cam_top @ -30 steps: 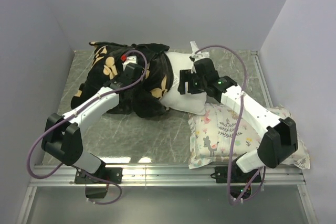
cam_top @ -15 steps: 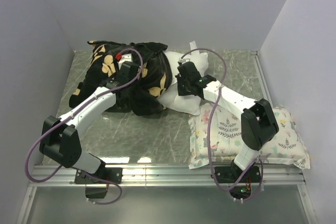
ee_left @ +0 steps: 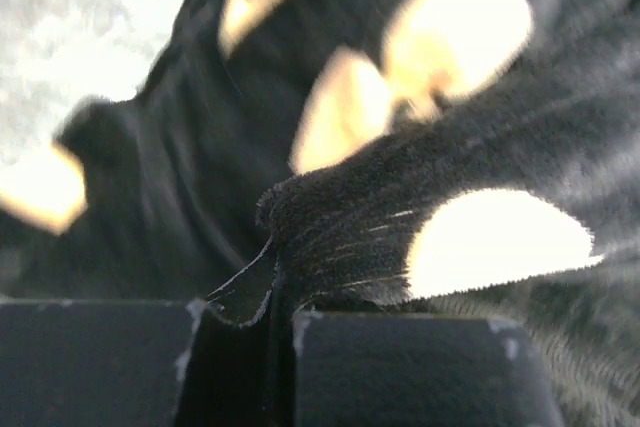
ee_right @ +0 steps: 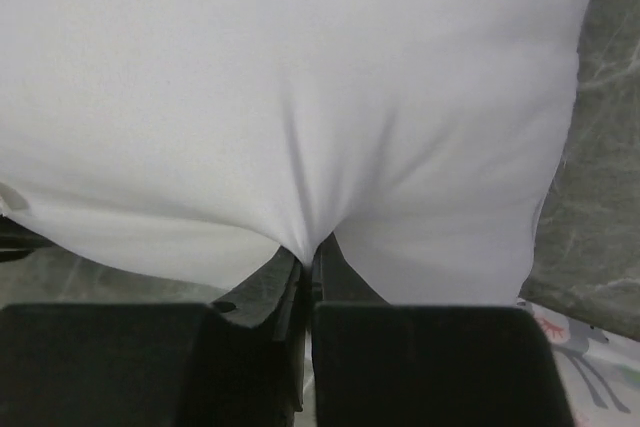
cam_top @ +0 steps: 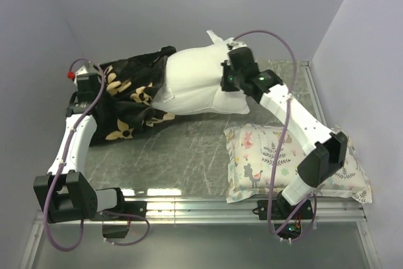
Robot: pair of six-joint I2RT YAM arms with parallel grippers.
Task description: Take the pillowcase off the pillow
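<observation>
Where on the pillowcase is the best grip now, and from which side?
Likely the slack left end of the pillowcase, approached from the left: the pillow sticks out rightward, so pulling left should slide it off. The left gripper pinches a plush fold there.

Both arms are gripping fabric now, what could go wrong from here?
The right fingers hold only a small fold of the pillow, which may slip free. The pillowcase wraps the pillow's left end and could drag it along. The right arm might knock the printed pillow beneath it.
</observation>
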